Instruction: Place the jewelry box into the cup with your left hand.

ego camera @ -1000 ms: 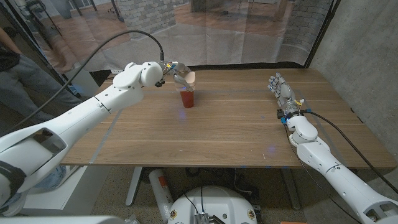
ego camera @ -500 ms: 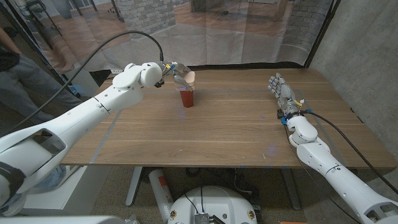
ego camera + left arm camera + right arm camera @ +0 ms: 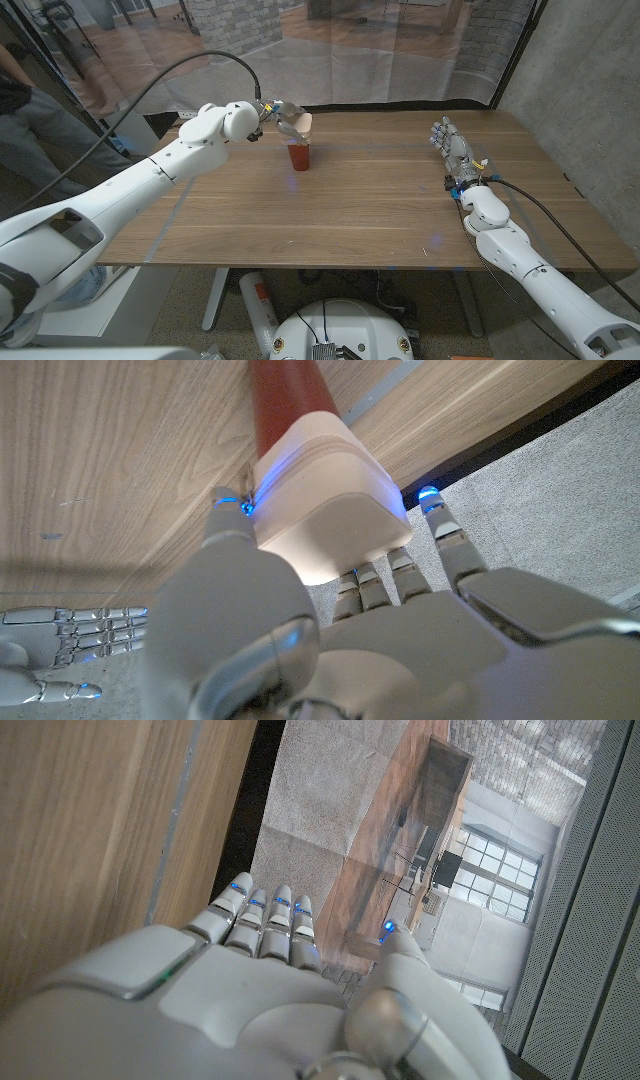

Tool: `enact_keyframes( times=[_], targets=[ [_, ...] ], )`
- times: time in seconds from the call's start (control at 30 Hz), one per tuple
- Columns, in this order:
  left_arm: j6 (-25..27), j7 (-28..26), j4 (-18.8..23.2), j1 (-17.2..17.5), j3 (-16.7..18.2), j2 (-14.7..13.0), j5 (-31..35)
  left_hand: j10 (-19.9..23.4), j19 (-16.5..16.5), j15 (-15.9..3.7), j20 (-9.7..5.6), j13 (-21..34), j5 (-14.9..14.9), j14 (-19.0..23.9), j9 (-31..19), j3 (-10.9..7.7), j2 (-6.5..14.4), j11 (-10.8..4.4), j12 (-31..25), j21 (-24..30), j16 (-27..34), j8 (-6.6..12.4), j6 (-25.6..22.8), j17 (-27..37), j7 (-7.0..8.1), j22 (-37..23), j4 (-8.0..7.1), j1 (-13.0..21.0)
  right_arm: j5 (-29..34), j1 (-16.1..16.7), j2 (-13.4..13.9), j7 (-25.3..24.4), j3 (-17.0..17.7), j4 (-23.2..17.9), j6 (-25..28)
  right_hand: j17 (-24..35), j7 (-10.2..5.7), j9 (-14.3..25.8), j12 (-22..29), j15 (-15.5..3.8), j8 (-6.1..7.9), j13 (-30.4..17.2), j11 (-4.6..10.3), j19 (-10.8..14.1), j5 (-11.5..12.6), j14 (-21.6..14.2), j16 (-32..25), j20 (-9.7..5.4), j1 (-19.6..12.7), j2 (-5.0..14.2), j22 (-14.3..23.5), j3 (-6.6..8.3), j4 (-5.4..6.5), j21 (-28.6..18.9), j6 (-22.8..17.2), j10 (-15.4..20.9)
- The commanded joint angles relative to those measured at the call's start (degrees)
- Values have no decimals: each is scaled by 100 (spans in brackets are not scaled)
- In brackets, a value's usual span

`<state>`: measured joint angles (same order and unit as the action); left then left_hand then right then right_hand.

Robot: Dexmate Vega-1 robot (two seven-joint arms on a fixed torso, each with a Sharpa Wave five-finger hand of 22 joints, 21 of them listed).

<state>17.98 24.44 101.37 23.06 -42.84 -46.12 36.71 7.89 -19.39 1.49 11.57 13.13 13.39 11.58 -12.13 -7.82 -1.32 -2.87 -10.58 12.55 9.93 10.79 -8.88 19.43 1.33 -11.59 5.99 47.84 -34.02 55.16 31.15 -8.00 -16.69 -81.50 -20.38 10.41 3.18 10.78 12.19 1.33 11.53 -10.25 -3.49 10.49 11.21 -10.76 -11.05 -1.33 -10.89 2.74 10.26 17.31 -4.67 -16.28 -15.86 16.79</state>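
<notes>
A pale cream jewelry box (image 3: 301,123) is held in my left hand (image 3: 285,117) right above the red cup (image 3: 300,156), which stands upright on the far middle-left of the table. In the left wrist view the rounded box (image 3: 325,510) sits between thumb and fingers of my left hand (image 3: 330,630), its front end against the cup (image 3: 290,395) mouth. My right hand (image 3: 452,146) hovers on its edge above the far right of the table, fingers straight and together, holding nothing. The right wrist view looks along the palm of that right hand (image 3: 270,970).
The wooden table (image 3: 360,215) stretches wide between the cup and my right hand. A black cable (image 3: 170,70) arcs over my left arm. Part of a person (image 3: 15,95) is at the far left edge, behind the mesh screen.
My left hand with the box has barely moved over the cup. The right arm has stayed still.
</notes>
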Motion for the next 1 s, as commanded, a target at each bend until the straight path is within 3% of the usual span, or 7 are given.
enact_keyframes(
  times=[0.03, 0.37, 1.0],
  targets=[
    [-30, -71, -26, 24, 24, -4, -47, -109, 92, 28, 52, 0, 36, -128, -6, -229, 205, 50, 4, -33, -3, 0, 82, -31, -19, -5, -290, 139, 11, -30, -4, -8, -14, 18, 25, 12, -12, 20, -10, -20, -21, -25, 17, 49, 0, -49, 17, -16, -20, 39, 26, 25, -25, 14, -28, 42],
    [-59, -73, -62, -4, 16, 30, -98, -400, 338, 126, 82, -38, 70, -402, 5, -168, 170, 210, 5, -111, 5, -24, 351, -166, -33, 23, -319, 60, -4, -13, 21, -9, 11, 11, 31, 12, -8, 20, -11, -17, -22, -25, 20, 52, 1, -52, 17, -13, -19, 41, 27, 23, -28, 27, -28, 42],
    [-67, -101, -118, -1, 29, 29, -230, -694, 550, 238, 89, -81, 121, -720, 20, -51, 105, 351, -13, -142, 18, -60, 800, -342, -35, 52, -395, -115, -16, -15, 46, -8, 19, 3, 74, 13, -17, 20, -12, -16, -22, -25, 33, 55, 1, -54, 20, 1, -17, 43, 28, 20, -31, 52, -29, 45]
  ],
)
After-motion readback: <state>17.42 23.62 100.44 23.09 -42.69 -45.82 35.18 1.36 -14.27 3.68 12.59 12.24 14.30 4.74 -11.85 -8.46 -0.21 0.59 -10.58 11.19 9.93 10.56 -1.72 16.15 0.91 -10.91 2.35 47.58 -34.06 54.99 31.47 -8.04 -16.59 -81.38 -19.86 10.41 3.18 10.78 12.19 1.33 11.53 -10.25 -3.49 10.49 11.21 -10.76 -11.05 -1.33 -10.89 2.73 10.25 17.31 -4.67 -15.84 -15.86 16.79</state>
